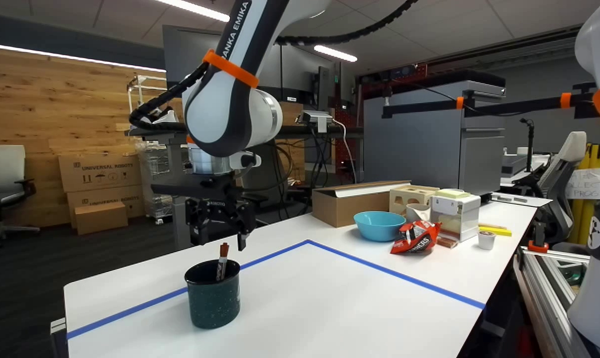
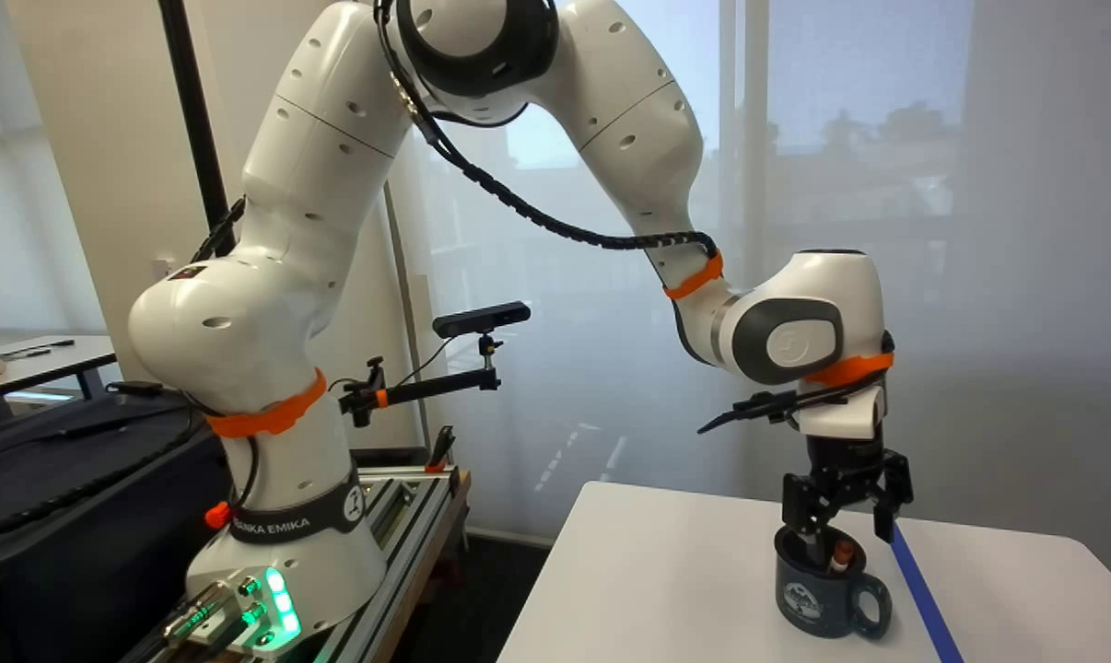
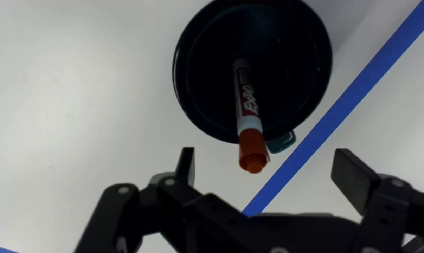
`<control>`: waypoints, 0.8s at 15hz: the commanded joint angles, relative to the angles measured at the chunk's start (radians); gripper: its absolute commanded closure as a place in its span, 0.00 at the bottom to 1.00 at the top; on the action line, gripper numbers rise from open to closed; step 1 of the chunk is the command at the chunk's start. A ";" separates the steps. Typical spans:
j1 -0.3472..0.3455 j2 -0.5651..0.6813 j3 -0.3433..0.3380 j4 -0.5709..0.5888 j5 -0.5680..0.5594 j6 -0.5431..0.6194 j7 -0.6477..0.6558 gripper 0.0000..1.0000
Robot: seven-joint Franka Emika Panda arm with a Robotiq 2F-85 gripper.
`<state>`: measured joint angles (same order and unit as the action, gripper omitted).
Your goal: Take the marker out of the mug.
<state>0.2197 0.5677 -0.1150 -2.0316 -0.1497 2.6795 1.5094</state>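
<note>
The dark teal mug [image 1: 213, 304] stands upright on the white table by the blue tape line. It also shows in an exterior view [image 2: 809, 603] and from above in the wrist view [image 3: 181, 75]. The marker [image 1: 222, 264] leans inside it, its orange cap end sticking up past the rim. The cap also shows in an exterior view [image 2: 842, 552]. In the wrist view the whole marker [image 3: 249, 105] shows, cap toward my jaws. My gripper [image 1: 221, 239] is open and points down just above the mug. Its fingers are spread on either side of the cap, apart from it.
Blue tape [image 1: 379, 266] marks the white table [image 1: 330, 308]. A light blue bowl [image 1: 379, 226], a red snack bag [image 1: 417, 237], a cardboard box [image 1: 352, 205] and a white box [image 1: 454, 216] stand toward the table's far part. The mug's handle [image 2: 871, 608] sticks out beside the tape.
</note>
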 commanded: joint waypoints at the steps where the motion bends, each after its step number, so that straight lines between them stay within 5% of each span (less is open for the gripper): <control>1: 0.038 0.037 -0.032 0.041 0.010 -0.032 0.023 0.00; 7: 0.048 0.055 -0.033 0.053 0.015 -0.045 0.020 0.00; 12: 0.055 0.058 -0.033 0.058 0.015 -0.046 0.019 0.29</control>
<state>0.2472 0.6138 -0.1301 -1.9994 -0.1496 2.6610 1.5123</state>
